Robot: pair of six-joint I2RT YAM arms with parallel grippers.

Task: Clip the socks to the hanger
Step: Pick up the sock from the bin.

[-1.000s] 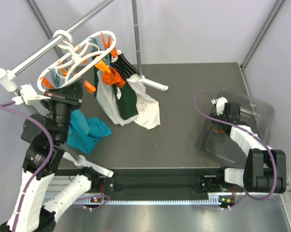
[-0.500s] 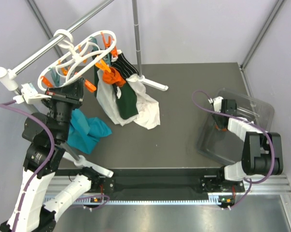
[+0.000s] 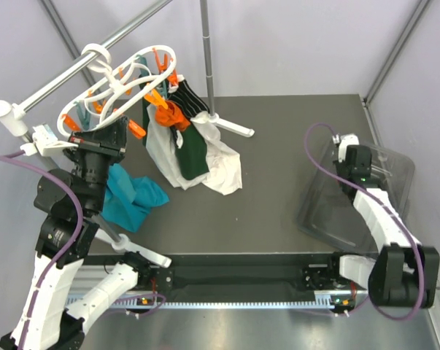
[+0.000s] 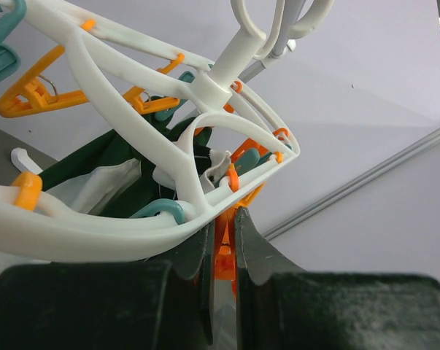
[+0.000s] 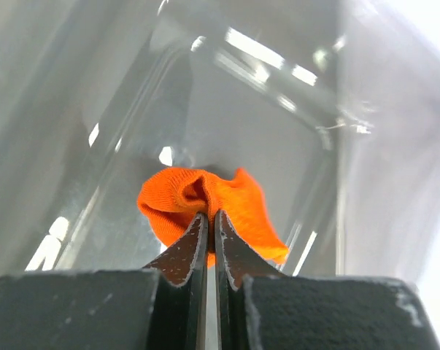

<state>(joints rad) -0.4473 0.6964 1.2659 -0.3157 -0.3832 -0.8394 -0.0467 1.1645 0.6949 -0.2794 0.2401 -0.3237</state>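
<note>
Grey walls and a dark table [image 3: 278,182] fill my top feed; the hanger [image 4: 117,233] hooks over the metal rail [image 3: 52,84] at far left. My left gripper [image 4: 221,219] is squeezed onto an orange clip [image 4: 224,248] under its white ring. My right gripper [image 5: 211,217] sits inside the clear bin [image 3: 395,168], jaws pinched on an orange sock [image 5: 198,191]; whether it's off the bin floor, I can't tell.

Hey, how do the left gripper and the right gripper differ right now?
The left gripper is raised at the hanger, pinching an orange clip; the right gripper is down at the clear bin, pinching an orange sock. Both are shut on something orange.
</note>
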